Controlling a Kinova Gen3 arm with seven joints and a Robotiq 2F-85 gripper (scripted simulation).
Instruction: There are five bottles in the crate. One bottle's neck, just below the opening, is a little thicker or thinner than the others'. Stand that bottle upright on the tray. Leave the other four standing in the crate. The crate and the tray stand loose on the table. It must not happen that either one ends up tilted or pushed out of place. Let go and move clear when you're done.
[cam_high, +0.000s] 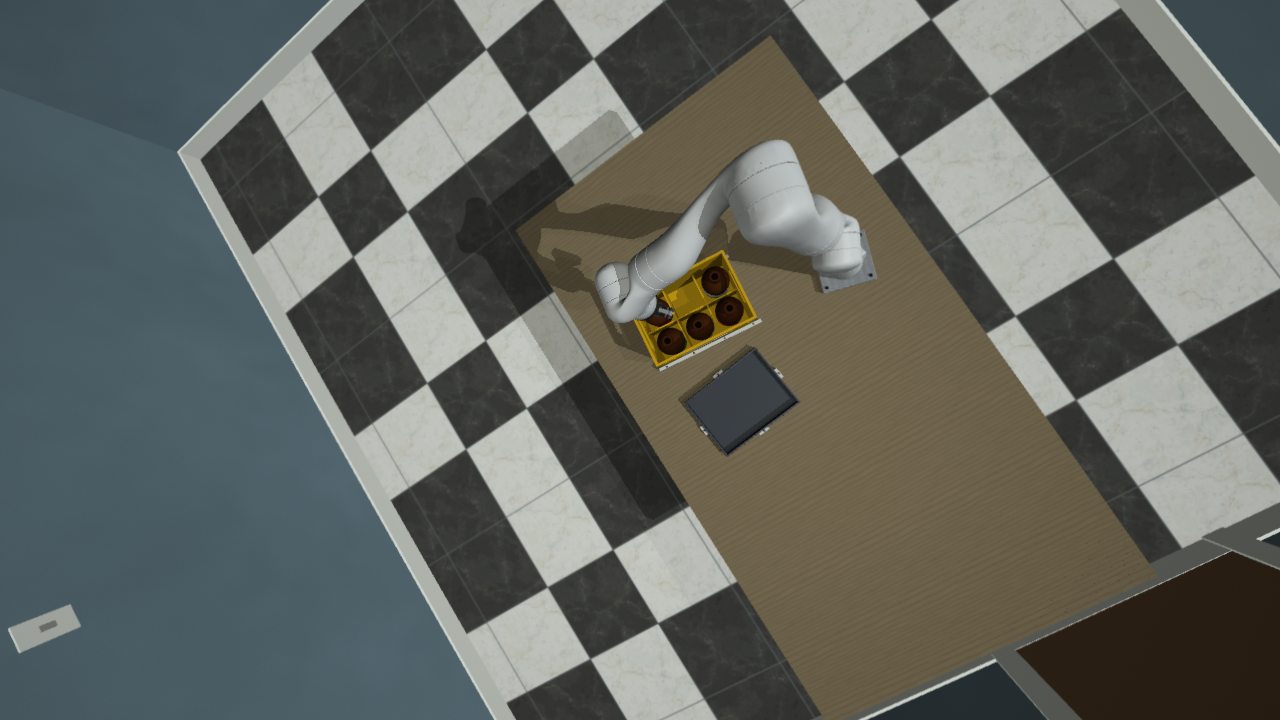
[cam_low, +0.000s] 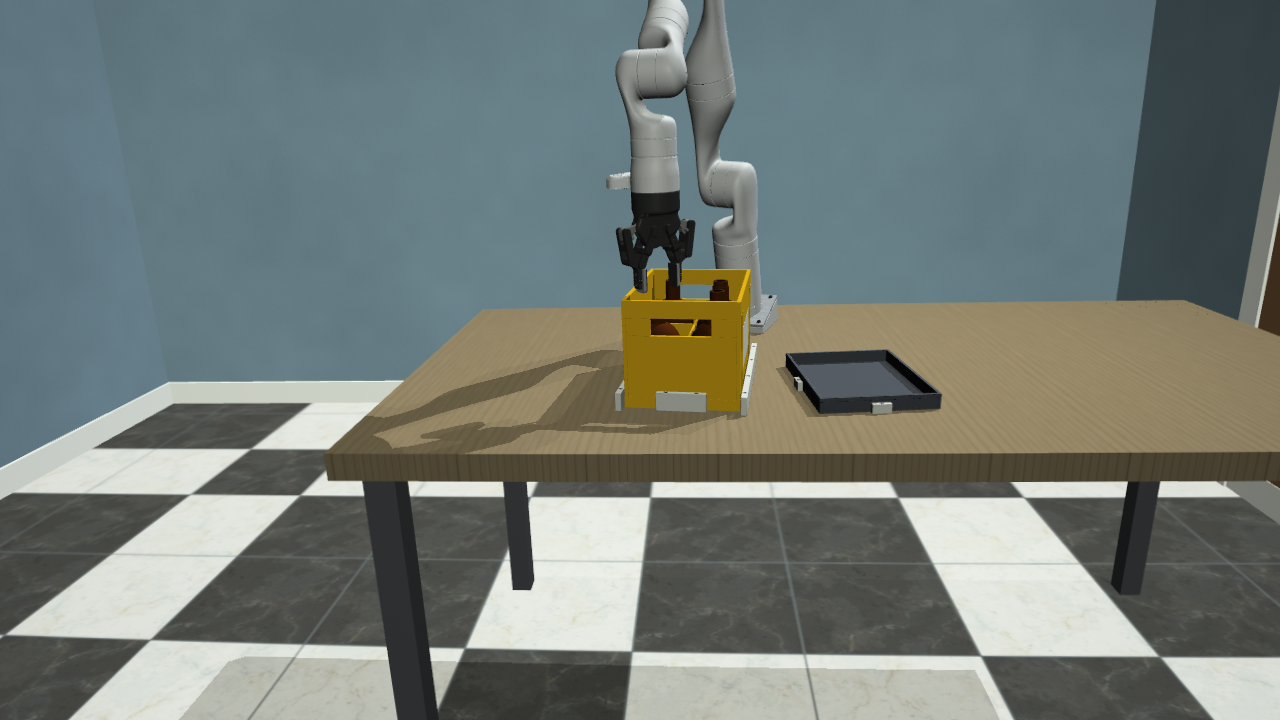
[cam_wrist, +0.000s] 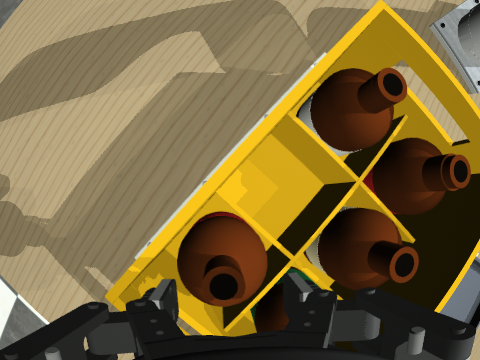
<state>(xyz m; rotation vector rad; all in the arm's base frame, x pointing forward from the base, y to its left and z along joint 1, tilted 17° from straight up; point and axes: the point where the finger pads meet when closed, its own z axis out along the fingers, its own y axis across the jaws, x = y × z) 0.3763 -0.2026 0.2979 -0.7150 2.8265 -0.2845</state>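
Standing in the yellow crate (cam_wrist: 263, 156), the glossy brown bottle (cam_wrist: 222, 260) sits below the parted, empty gripper (cam_wrist: 234, 314).

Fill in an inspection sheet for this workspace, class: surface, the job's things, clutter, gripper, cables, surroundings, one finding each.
Surface: wooden table carrying the arm's shadow.
Job's things: yellow crate with six cells, one of them without a bottle; four brown bottles show whole from the wrist view, e.g. one just ahead of the gripper, and a fifth is half hidden under the gripper. The dark tray beside the crate holds nothing.
Clutter: nothing seen.
Gripper: gripper open, hanging over the crate's corner, holding nothing.
Cables: nothing seen.
Surroundings: checkered floor, blue wall.
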